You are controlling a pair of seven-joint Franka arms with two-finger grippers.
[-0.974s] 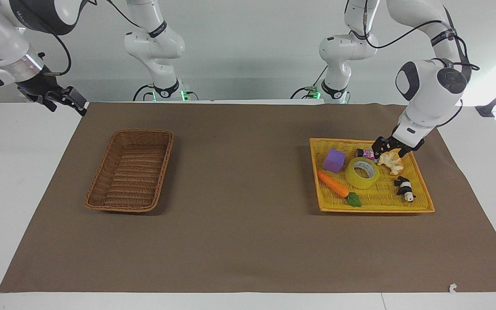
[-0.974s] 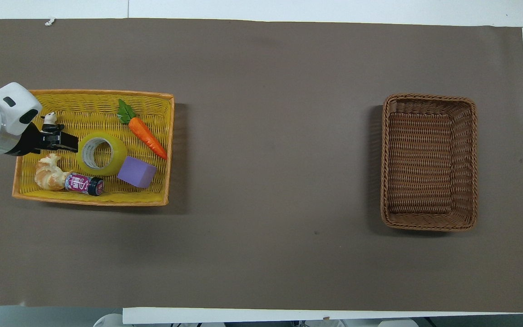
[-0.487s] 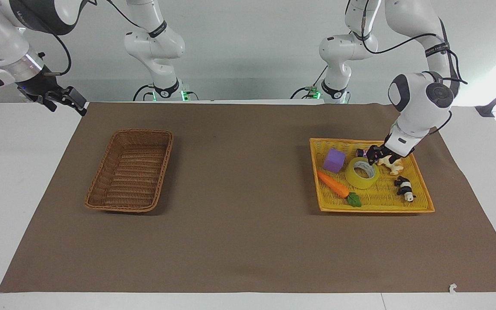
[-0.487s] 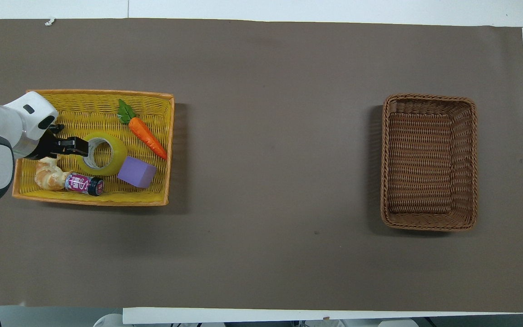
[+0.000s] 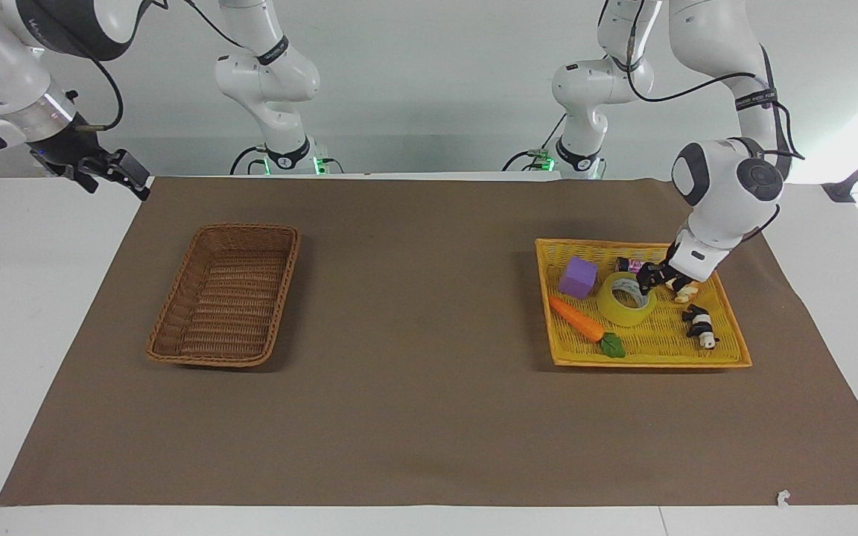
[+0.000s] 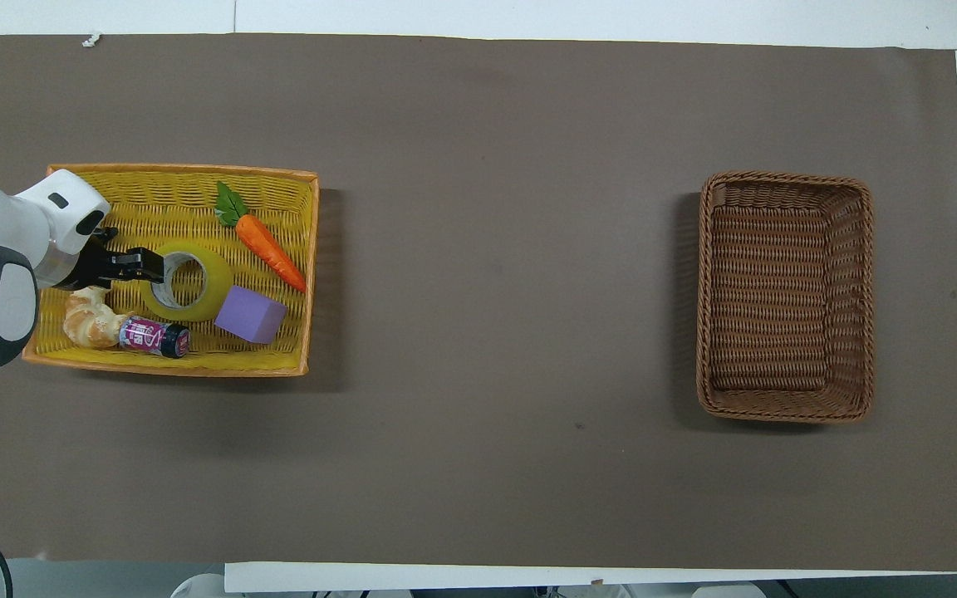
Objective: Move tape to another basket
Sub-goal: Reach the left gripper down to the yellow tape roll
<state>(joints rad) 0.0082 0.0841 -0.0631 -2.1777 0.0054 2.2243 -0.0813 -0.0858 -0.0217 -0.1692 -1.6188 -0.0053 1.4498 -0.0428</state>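
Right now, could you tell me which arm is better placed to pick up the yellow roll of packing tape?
Left. The left gripper is down at the yellow roll of packing tape in the yellow woven tray, at its rim. The right gripper waits off the mat's corner, near the dark brown wicker basket.

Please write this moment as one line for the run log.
left gripper: at tape rim, in yellow tray | right gripper: waiting | basket: no tape
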